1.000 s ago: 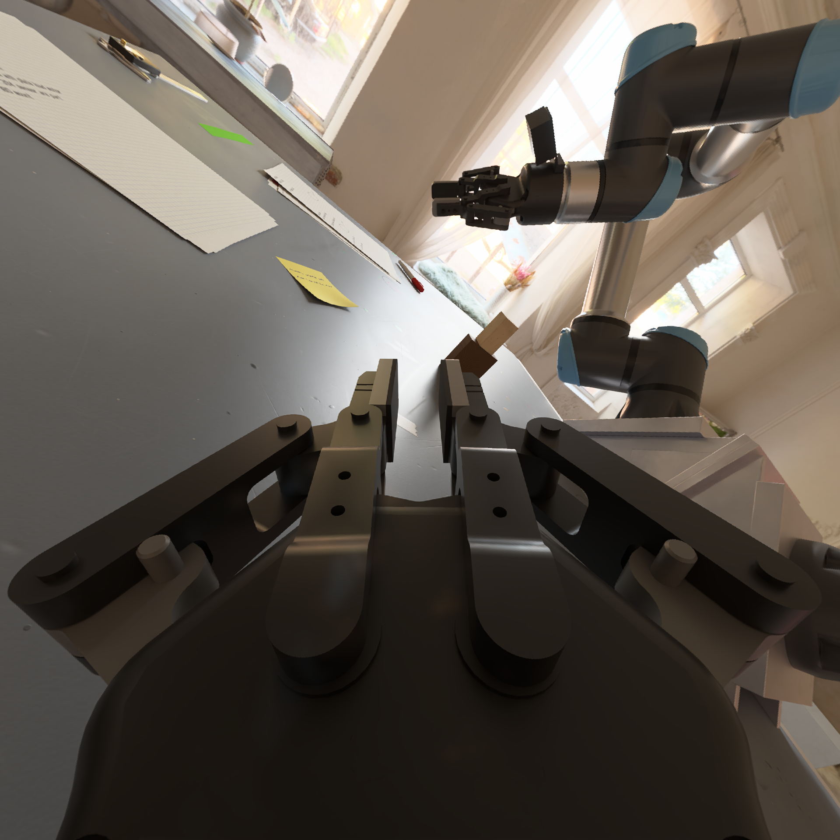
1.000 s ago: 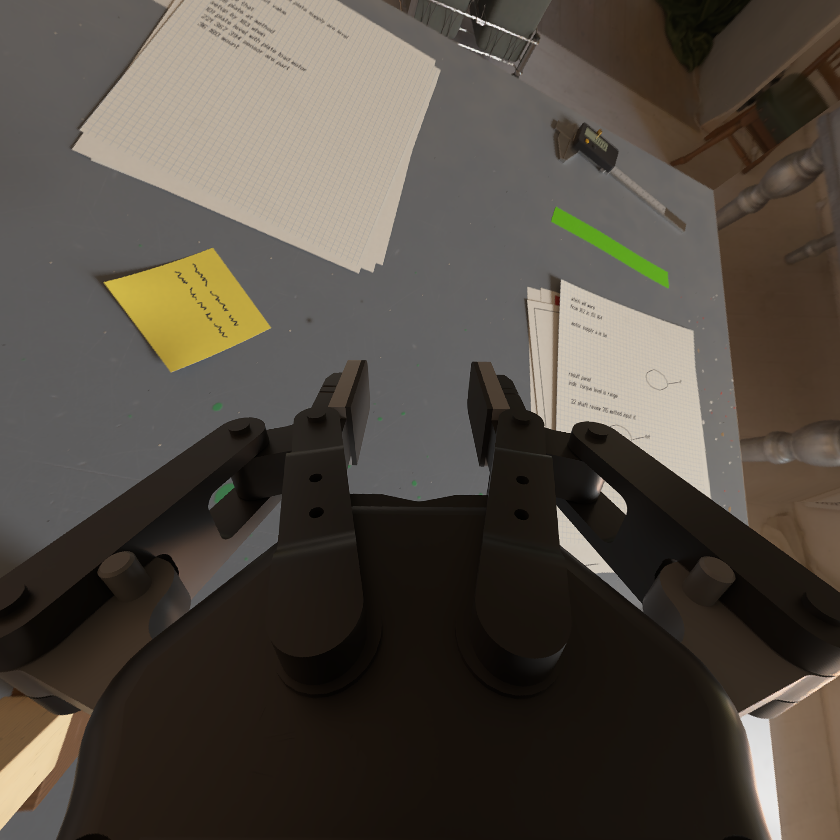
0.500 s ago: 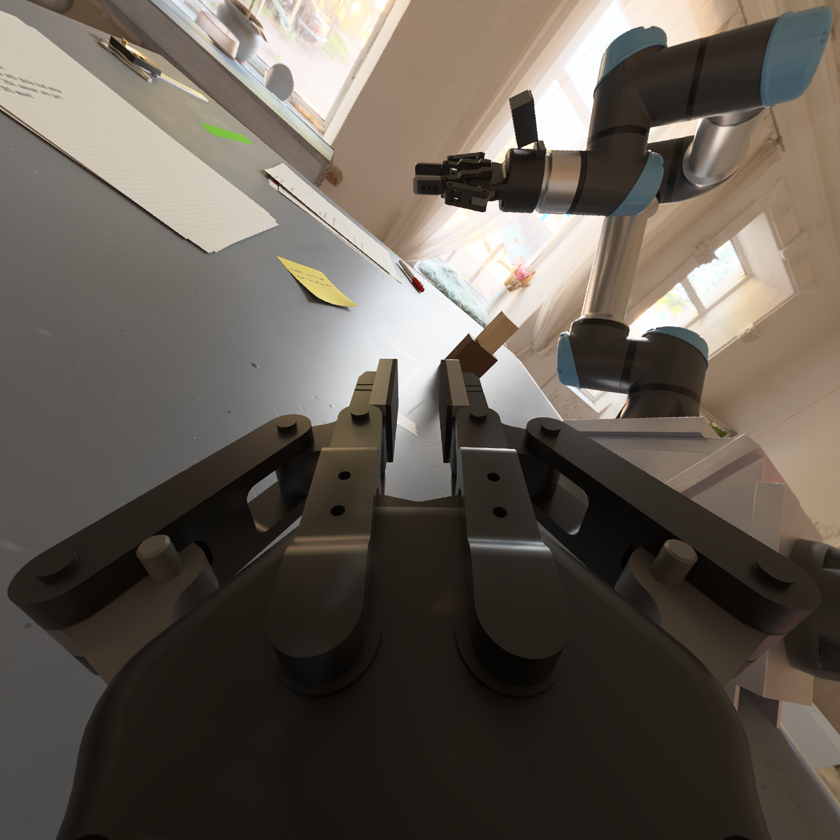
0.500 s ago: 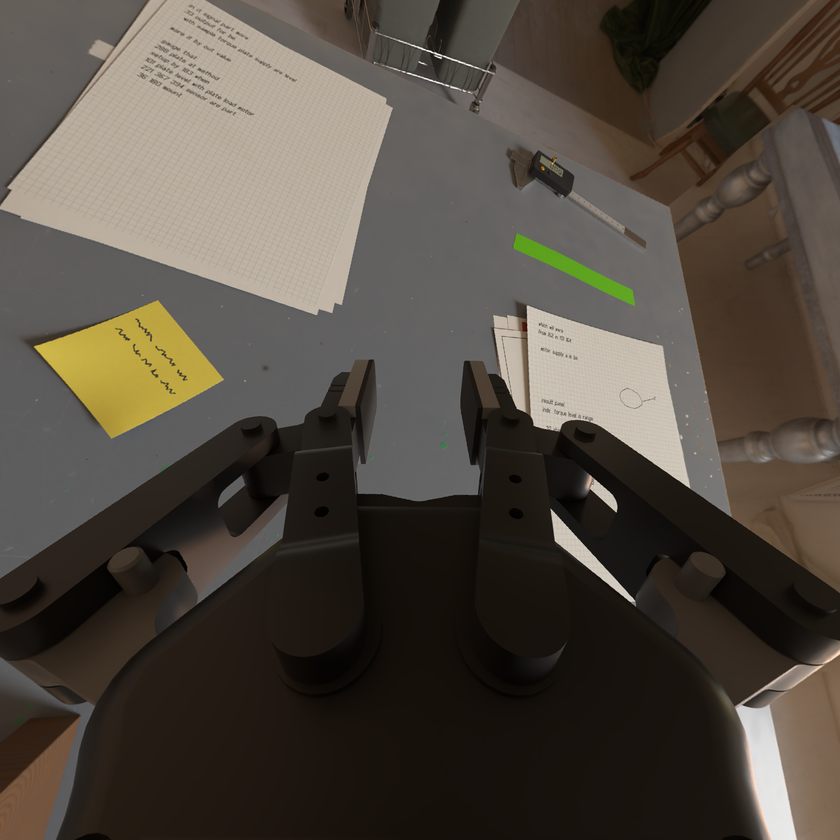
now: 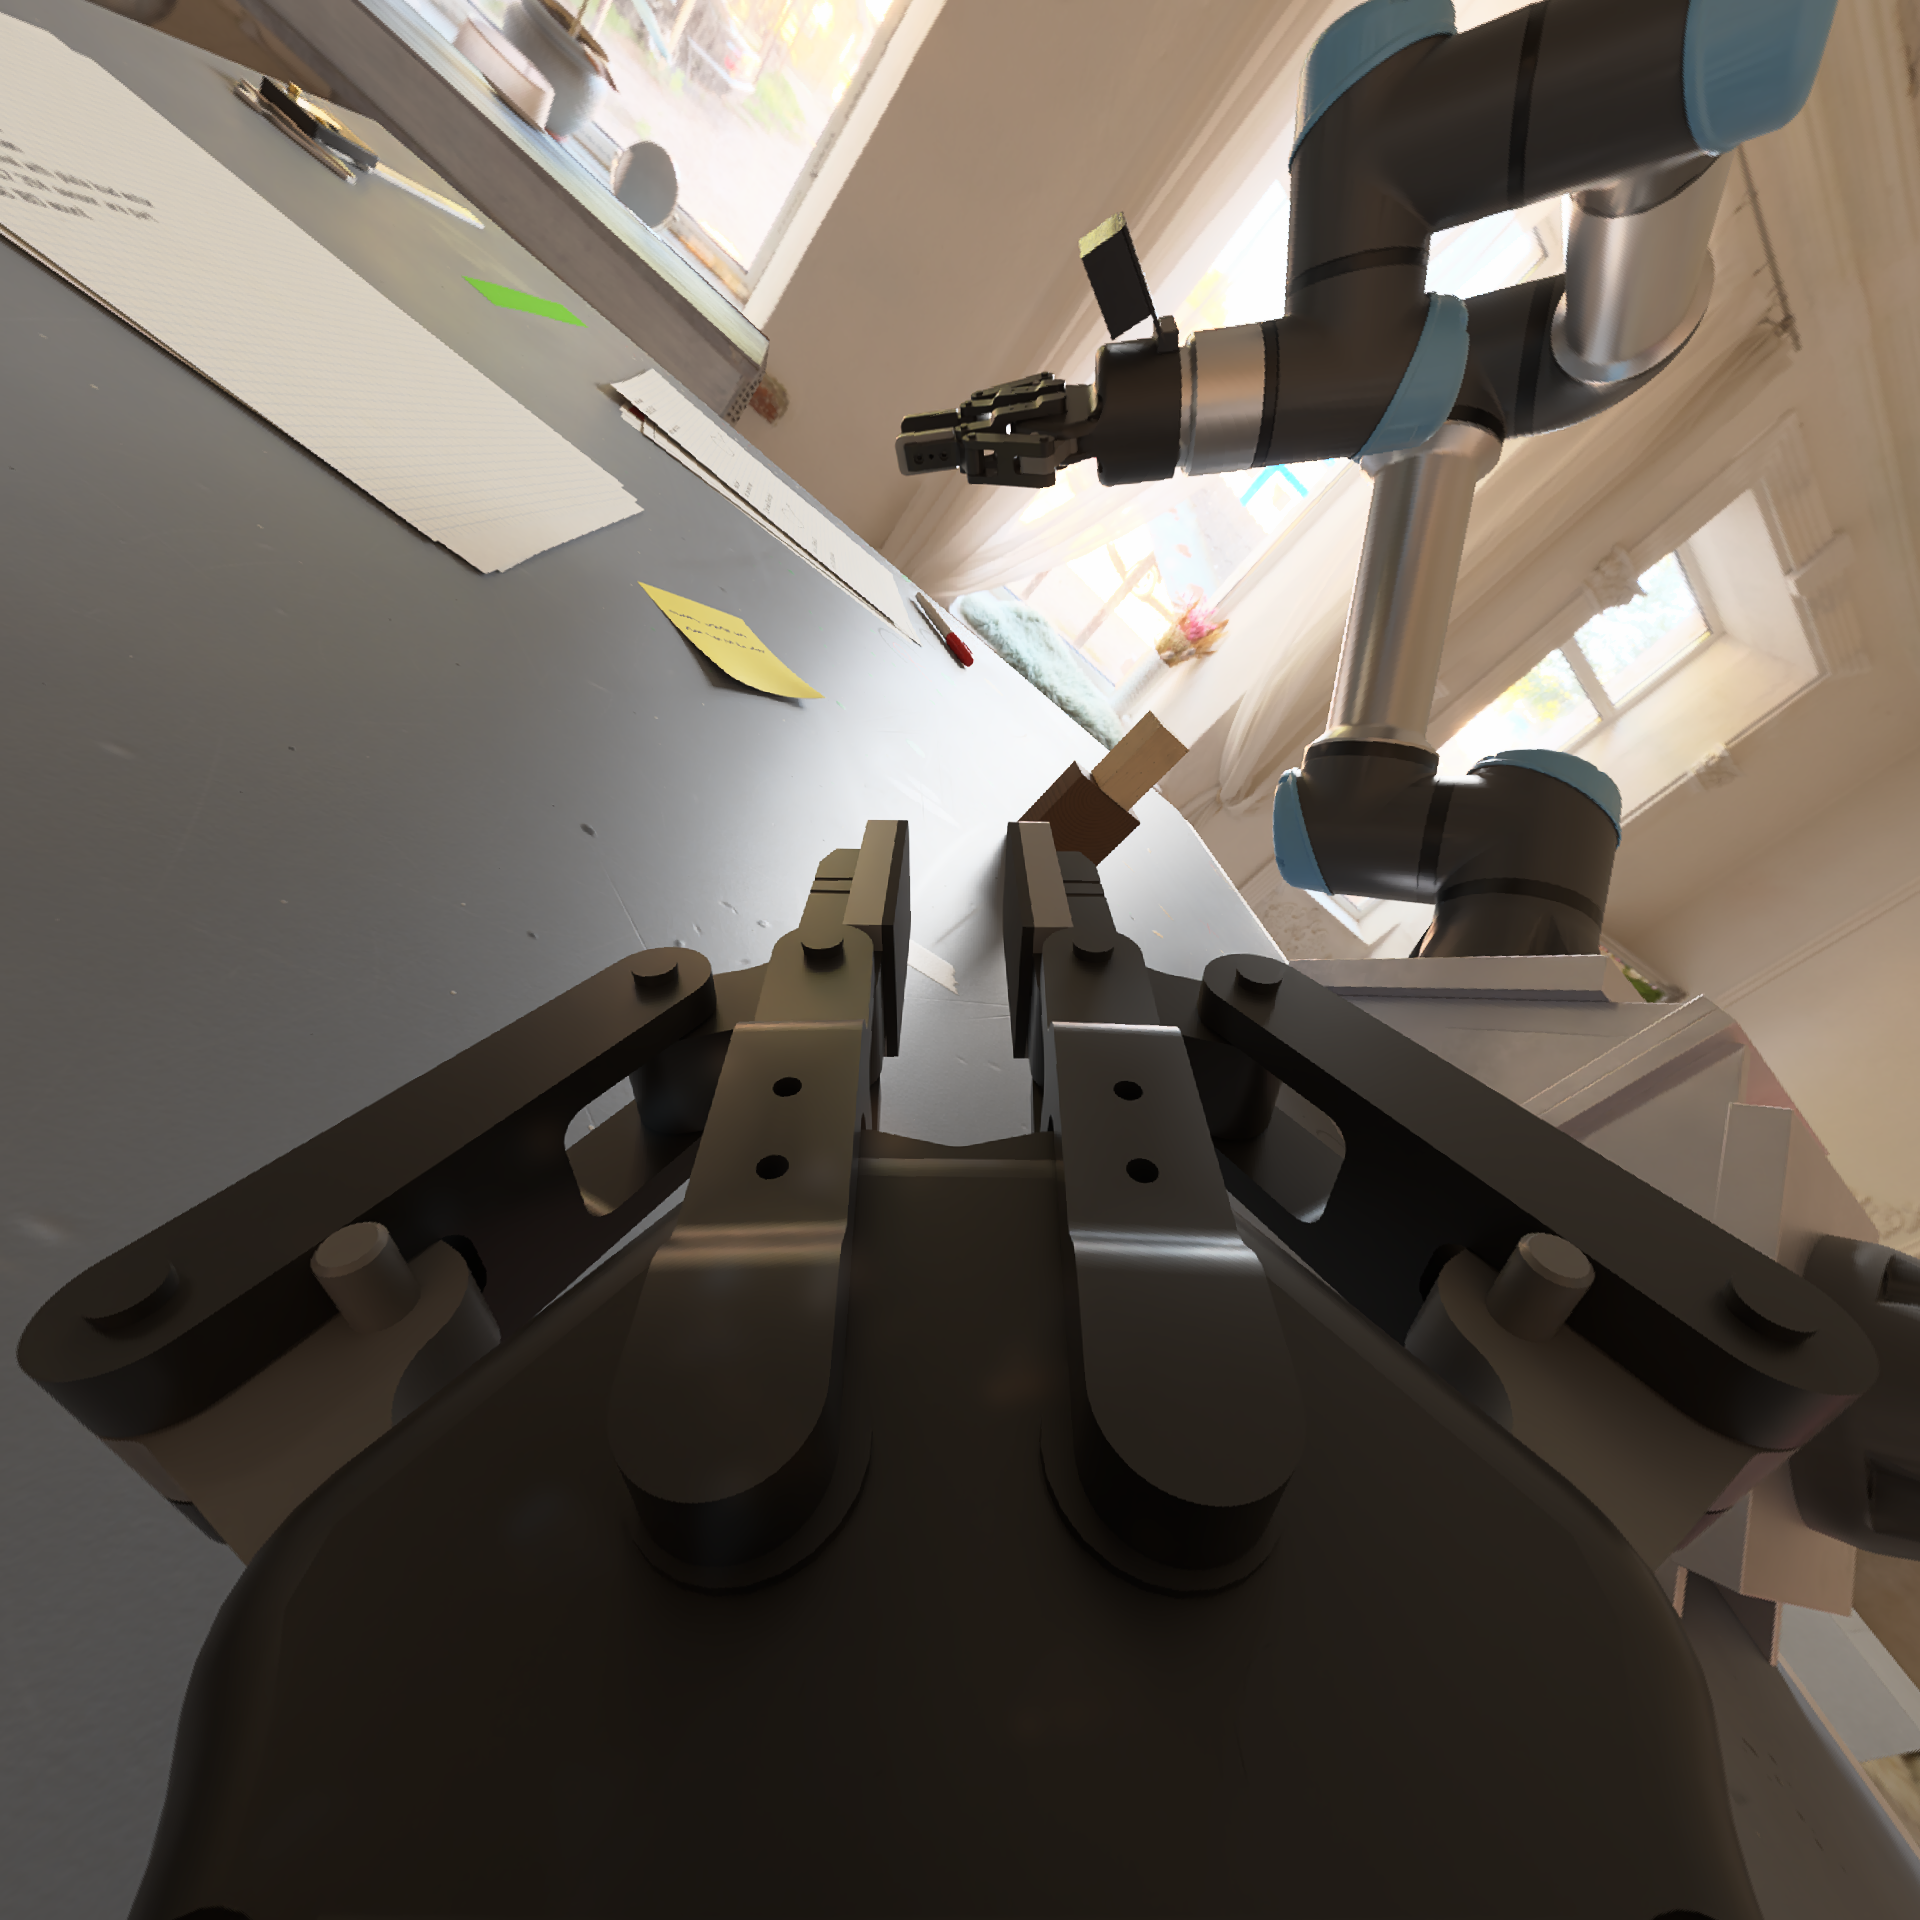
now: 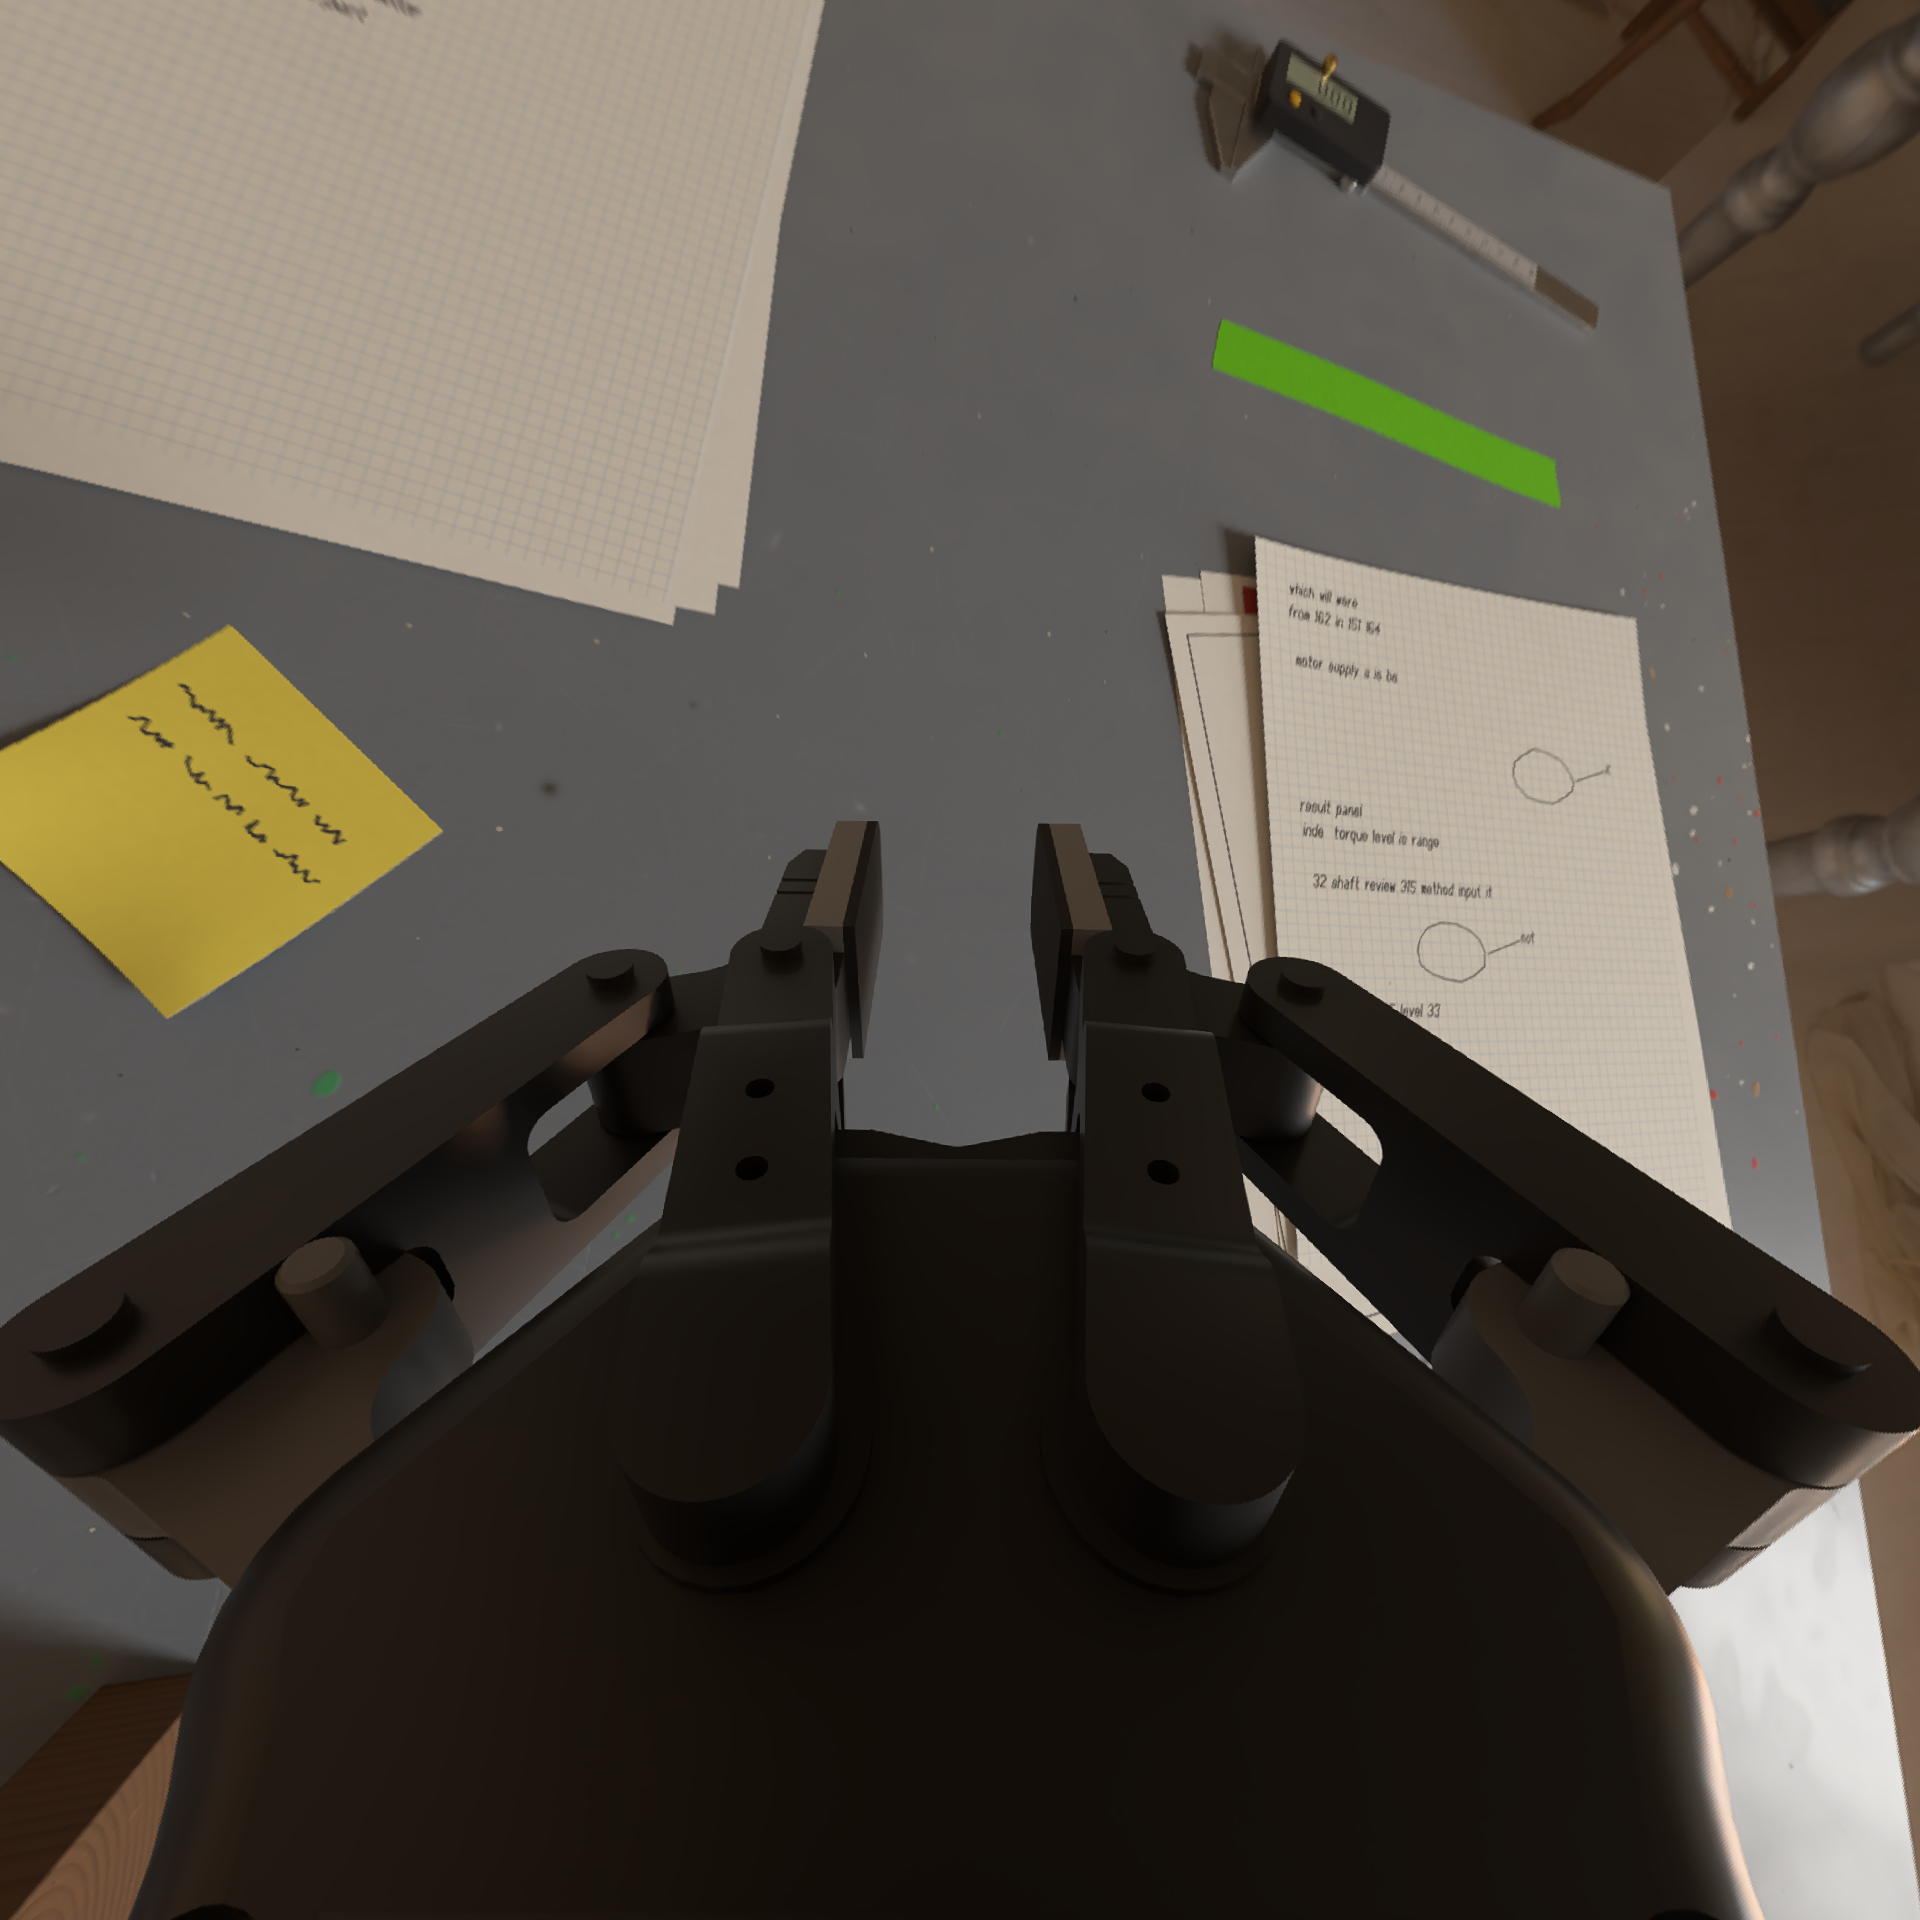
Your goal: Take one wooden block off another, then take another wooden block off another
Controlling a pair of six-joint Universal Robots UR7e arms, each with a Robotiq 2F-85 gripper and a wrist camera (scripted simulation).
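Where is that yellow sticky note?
In the right wrist view the yellow sticky note lies on the grey table, left of the right gripper, below the graph paper.

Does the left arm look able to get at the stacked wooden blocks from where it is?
Probably yes: the blocks stand well across the table from the left gripper, its jaws open, with nothing between.

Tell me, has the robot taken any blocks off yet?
It doesn't look like it. The light wooden block sits on the dark wooden block at the table's edge. The left gripper and right gripper are both open and empty. Both take-offs seem left to do.
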